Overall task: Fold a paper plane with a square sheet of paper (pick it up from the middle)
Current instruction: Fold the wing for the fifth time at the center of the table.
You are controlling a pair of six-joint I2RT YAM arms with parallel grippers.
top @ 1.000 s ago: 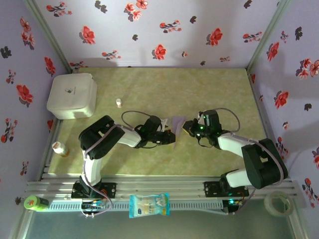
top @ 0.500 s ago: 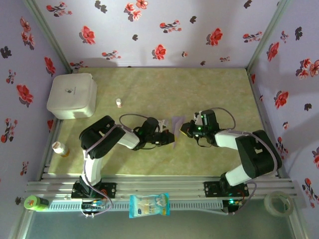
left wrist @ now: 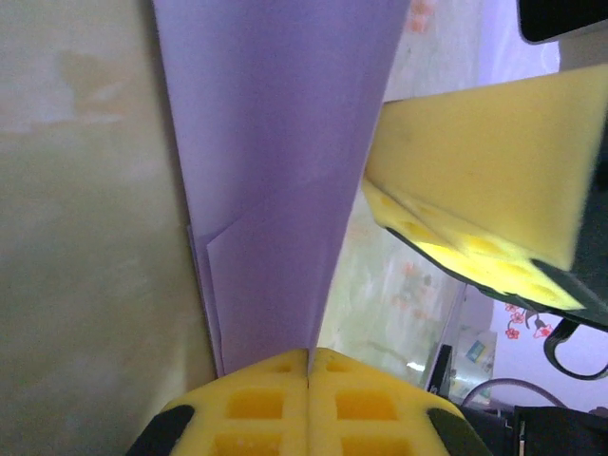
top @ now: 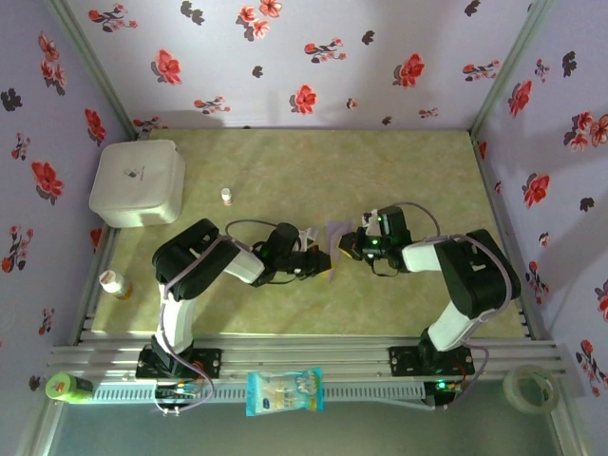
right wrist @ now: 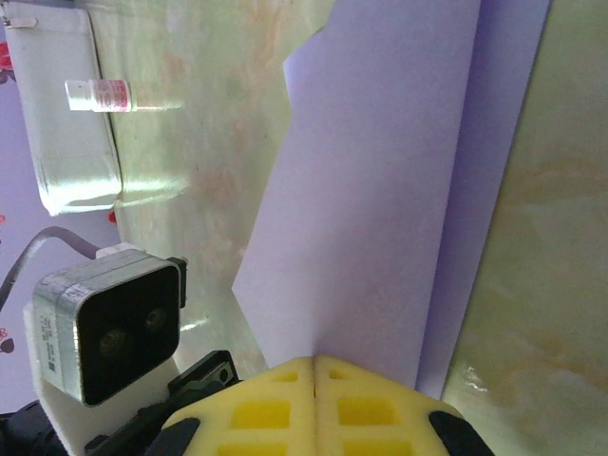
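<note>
From my station this reads as a robot test cell in a lab. The floral wall (top: 285, 57) is lilac patterned sheet framed by a metal corner post (top: 90, 66), and such walls close in three sides of a marbled green bench (top: 285, 161). Along the near edge runs an aluminium rail (top: 313, 359) with the left arm base (top: 176, 366) and right arm base (top: 432, 366) bolted to it, and a slotted cable duct (top: 123, 391) just in front. The left gripper (left wrist: 309, 356) and right gripper (right wrist: 314, 361) carry yellow foam pads under my wrist cameras. Loose props sit about: a white rounded box (top: 138, 182), a small bottle (top: 226, 196), a tape roll (top: 527, 388), a blue-and-white packet (top: 284, 391).
</note>
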